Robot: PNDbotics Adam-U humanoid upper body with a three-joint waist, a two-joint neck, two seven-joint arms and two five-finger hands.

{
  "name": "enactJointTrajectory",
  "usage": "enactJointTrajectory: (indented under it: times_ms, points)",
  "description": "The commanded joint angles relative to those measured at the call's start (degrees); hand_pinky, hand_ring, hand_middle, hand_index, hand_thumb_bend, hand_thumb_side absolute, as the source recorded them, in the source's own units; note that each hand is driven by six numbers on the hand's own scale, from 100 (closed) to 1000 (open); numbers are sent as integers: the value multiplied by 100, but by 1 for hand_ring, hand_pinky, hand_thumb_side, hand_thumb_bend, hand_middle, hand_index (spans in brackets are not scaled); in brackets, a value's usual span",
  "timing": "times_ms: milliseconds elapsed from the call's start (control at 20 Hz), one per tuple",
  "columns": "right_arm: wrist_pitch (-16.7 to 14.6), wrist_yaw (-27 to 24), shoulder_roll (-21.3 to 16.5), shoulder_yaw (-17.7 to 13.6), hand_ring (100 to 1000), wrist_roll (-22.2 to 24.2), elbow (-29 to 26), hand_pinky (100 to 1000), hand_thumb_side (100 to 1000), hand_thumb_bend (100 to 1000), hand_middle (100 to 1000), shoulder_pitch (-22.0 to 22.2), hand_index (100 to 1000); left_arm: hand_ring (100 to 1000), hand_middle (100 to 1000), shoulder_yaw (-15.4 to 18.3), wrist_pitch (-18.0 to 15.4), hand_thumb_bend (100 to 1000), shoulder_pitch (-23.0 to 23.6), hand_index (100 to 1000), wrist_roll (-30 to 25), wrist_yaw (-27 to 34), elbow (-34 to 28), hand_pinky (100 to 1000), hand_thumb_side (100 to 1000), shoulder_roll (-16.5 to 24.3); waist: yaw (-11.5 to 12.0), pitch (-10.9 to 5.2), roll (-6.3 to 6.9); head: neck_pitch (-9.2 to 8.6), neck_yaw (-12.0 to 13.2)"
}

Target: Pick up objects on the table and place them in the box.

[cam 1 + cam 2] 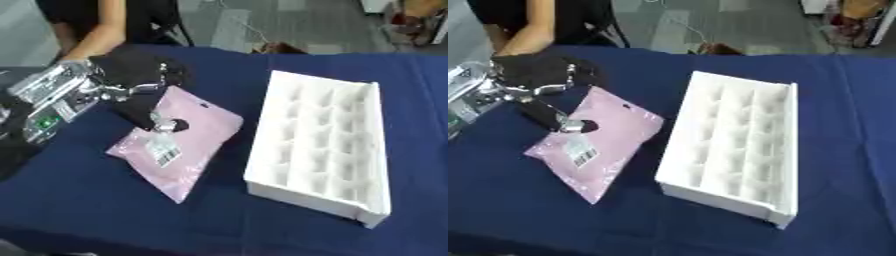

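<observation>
Blue-clothed table (87, 200) before a grey floor | left hand (144, 95) reaches in from the left; its dark fingers (166, 124) bend down onto the pink pouch (179, 142); whether they pinch it, cannot tell | pouch lies flat, barcode label up | white divided box (319, 145) beside it, to the right

A dark blue cloth (105, 210) covers the tabletop. Beyond its far edge lies grey floor (262, 25). A person's bare arm (98, 35) shows at the tabletop's far left corner.
</observation>
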Motion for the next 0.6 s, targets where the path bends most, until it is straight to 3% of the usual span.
enactJointTrajectory:
  times_ms: [50, 150, 400, 600]
  points:
    - [-2, -27, -132, -11, 686, 19, -78, 589, 695, 100, 803, -52, 938, 962, 928, 11, -46, 480, -41, 947, -6, -91, 9, 895, 981, 78, -9, -37, -22, -3, 35]
    - [-4, -29, -131, -10, 686, 19, -79, 589, 695, 100, 803, -53, 938, 963, 929, -8, -71, 496, -48, 949, -7, -143, 27, 898, 988, 58, -12, -34, -25, -3, 43]
    - [-8, -33, -123, -7, 687, 24, -78, 590, 696, 100, 803, -59, 938, 968, 934, -31, -154, 740, -59, 948, -27, -328, 120, 904, 924, 4, -27, -21, -32, -3, 54]
    - [-12, -37, -123, -7, 687, 25, -76, 590, 697, 100, 803, -61, 938, 970, 933, -18, -185, 820, -73, 945, 13, -429, 195, 908, 911, -8, -27, -14, -37, -3, 56]
